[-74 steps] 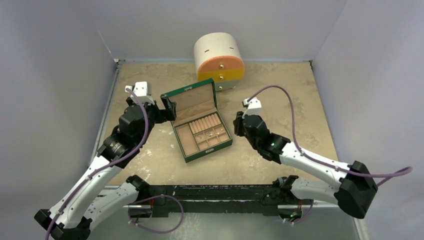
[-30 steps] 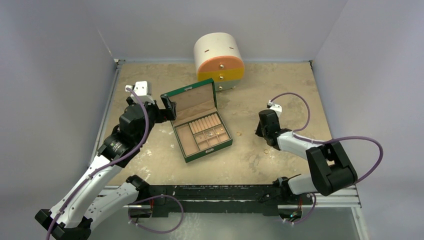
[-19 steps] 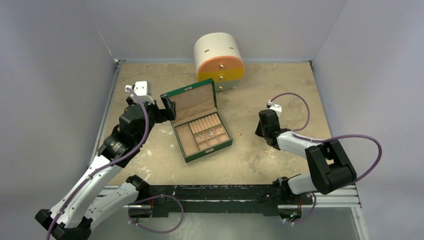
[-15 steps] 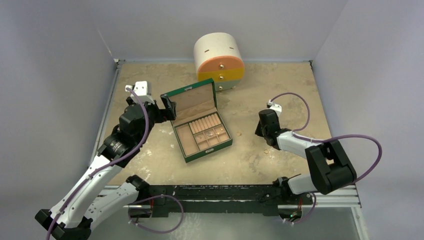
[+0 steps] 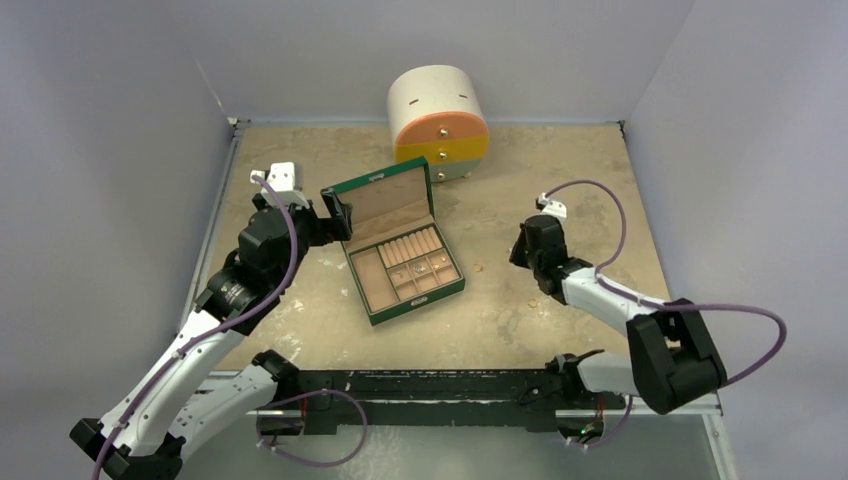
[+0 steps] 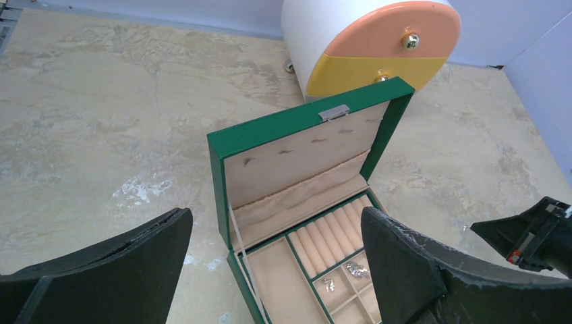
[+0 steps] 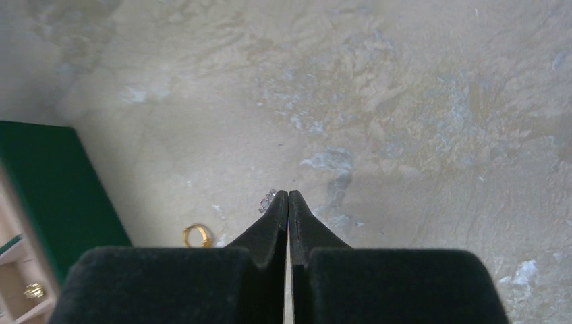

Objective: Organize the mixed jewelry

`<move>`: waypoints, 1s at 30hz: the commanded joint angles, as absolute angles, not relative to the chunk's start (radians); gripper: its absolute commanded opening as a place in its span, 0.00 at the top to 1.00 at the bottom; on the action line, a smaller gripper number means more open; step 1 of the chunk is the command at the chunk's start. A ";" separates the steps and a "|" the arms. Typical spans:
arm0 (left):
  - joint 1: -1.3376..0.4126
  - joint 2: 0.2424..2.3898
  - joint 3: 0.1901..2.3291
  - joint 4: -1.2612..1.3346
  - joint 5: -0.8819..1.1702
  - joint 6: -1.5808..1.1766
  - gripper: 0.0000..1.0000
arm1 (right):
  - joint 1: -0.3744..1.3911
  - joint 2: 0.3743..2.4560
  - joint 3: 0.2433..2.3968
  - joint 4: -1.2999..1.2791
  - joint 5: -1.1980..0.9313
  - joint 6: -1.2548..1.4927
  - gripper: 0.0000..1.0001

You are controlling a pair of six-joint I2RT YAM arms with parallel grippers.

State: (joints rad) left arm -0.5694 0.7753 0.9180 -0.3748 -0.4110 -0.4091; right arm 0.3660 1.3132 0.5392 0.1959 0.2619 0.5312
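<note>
green box (image 5: 420, 299), round drawer cabinet (image 5: 440, 120)

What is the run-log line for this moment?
left fingers: open, by green box lid | right fingers: shut, small silvery piece at tips, hold unclear | gold ring: loose on table

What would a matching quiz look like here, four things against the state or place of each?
Things:
1 green box
2 gold ring
3 left claw
4 right claw

States or places:
A shut
B spread wide
C lid up
D loose on the table

Pairs: 1-C, 2-D, 3-B, 4-A
</note>
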 commanded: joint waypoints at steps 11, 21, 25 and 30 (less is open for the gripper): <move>-0.551 0.779 0.927 -0.327 -0.386 -0.426 0.04 | 0.406 1.137 0.575 0.283 -0.082 0.441 1.00; -0.549 0.776 0.928 -0.327 -0.380 -0.427 0.04 | 0.647 1.243 0.687 0.313 -0.098 0.415 1.00; -0.549 0.771 0.928 -0.327 -0.380 -0.426 0.04 | 0.728 1.312 0.729 0.339 -0.111 0.402 1.00; -0.549 0.766 0.928 -0.328 -0.380 -0.426 0.04 | 0.810 1.415 0.797 0.351 -0.098 0.398 1.00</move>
State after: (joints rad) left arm -0.5564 0.7822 0.9180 -0.3748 -0.3904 -0.4095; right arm 0.7628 1.3693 0.7204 0.2989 -0.0975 0.4221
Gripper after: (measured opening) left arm 0.957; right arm 0.004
